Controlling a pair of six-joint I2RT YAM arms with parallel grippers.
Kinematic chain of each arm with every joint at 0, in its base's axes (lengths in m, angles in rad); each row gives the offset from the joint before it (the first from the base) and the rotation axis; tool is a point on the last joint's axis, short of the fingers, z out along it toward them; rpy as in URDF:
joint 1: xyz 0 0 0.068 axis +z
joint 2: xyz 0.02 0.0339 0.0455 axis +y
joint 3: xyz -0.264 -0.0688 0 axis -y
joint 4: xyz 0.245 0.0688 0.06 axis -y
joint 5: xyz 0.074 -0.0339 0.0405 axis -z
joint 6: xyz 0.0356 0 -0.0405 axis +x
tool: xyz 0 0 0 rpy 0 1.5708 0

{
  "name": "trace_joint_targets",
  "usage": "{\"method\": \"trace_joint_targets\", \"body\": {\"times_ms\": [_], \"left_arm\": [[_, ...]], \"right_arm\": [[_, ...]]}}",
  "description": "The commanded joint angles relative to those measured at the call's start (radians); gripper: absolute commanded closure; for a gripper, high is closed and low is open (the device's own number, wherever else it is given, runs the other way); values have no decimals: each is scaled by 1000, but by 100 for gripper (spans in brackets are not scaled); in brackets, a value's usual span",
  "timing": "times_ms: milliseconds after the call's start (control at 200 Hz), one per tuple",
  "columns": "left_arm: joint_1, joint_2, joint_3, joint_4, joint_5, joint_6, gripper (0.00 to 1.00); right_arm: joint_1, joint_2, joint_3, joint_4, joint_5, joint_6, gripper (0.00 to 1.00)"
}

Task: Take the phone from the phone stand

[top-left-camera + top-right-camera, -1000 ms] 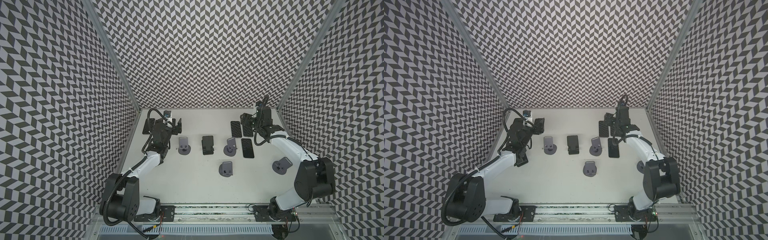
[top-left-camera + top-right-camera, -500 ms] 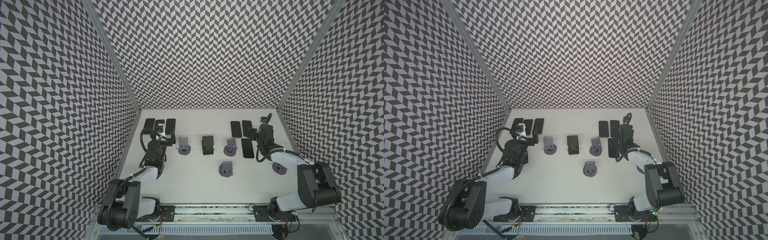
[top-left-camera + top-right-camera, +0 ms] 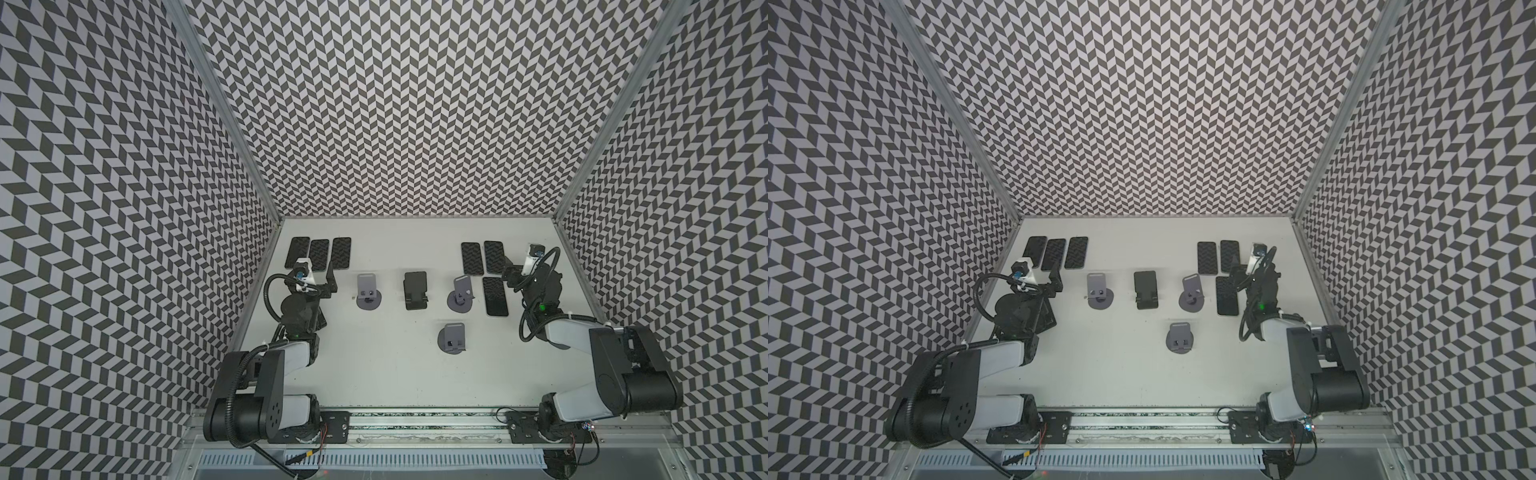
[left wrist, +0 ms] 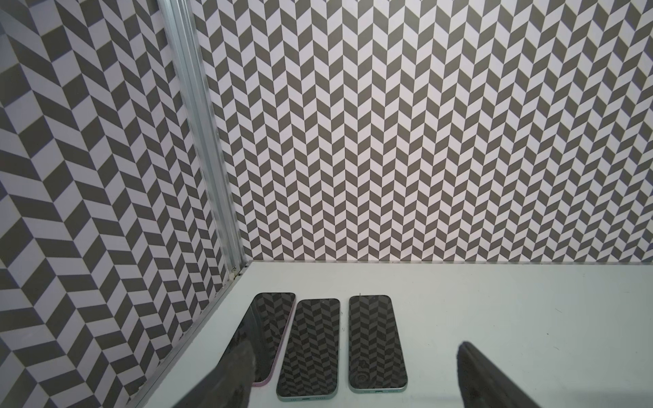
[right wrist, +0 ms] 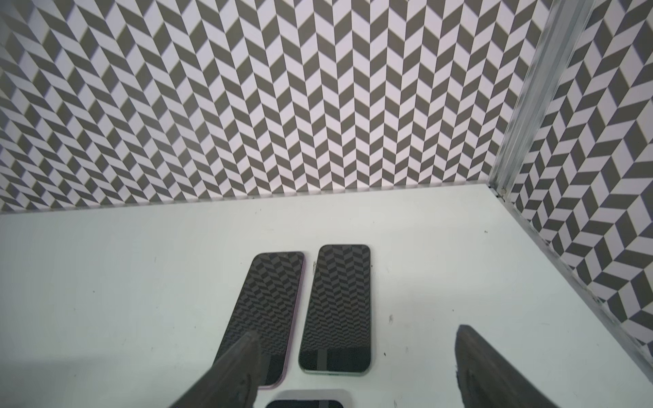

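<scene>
No phone sits in the black phone stand (image 3: 417, 304), mid table (image 3: 374, 374), in both top views, w/ neither arm near it. 3 grey stands sit empty: one to its left (image 3: 368, 291), one to its right (image 3: 460, 293), one nearer the front (image 3: 452, 337). A back-left row (image 3: 319, 254) of 3 flat phones lies by the wall. A back-right pair (image 3: 482, 257) lies side by side, w/ a third flat phone (image 3: 496, 296) just in front of it. The left gripper (image 3: 319, 277) hangs just in front of the back-left row. The right gripper (image 3: 512, 272) hangs just right of the back-right pair. Jaw gap is hard to read from up here.

Left wrist view: left gripper (image 4: 353, 346) is spread wide, holding nothing. Beyond it the 3 lie flat: a pink-edged phone (image 4: 263, 332), a middle phone (image 4: 309, 348) & an end phone (image 4: 376, 341), both pale green at the edge.

Right wrist view: right gripper (image 5: 357, 333) is also wide apart & empty. A purple-edged phone (image 5: 270, 307) & a green-edged phone (image 5: 337, 305) lie flat, nearly touching. One fingertip (image 5: 247, 353) overlaps the purple-edged one in view; can't tell if it touches. A dark slab (image 5: 304, 402) pokes in at the frame edge.
</scene>
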Motion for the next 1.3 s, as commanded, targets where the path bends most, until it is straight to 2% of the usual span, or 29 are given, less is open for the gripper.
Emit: {"method": "trace_joint_targets", "body": {"times_ms": [0, 160, 250, 406, 491, 606, 671, 826, 986, 1142, 1292], "left_arm": [[14, 12, 11, 49, 58, -16, 11], [15, 5, 53, -59, 74, -7, 11], [15, -13, 49, -96, 73, -5, 11], [15, -12, 61, -127, 99, 9, 10], [15, -3, 79, -158, 126, 20, 10], [15, -3, 97, -218, 126, 24, 10], [16, -2, 90, -218, 136, 23, 10], [16, 24, 47, -155, 150, 20, 10], [15, 59, -6, -33, 169, 24, 8], [13, 105, -41, 64, 125, 8, 2], [13, 141, -50, 109, 112, 5, 0]], "right_arm": [[-12, -16, 17, 72, -46, -22, 21], [-12, -41, 34, -54, -59, -6, 24], [-12, -59, -4, -27, -100, -14, 23], [-12, -73, -61, 36, -106, -33, 20], [-15, -58, -72, 60, -103, -21, 18], [-16, -30, -95, 108, -170, -49, 17], [-16, -30, -124, 159, -171, -49, 17], [-28, 0, -206, 324, -154, -28, 16], [-30, 24, -249, 418, -134, -17, 14], [-31, 62, -316, 560, -74, 15, 12], [-32, 79, -319, 591, -19, 38, 9]]}}
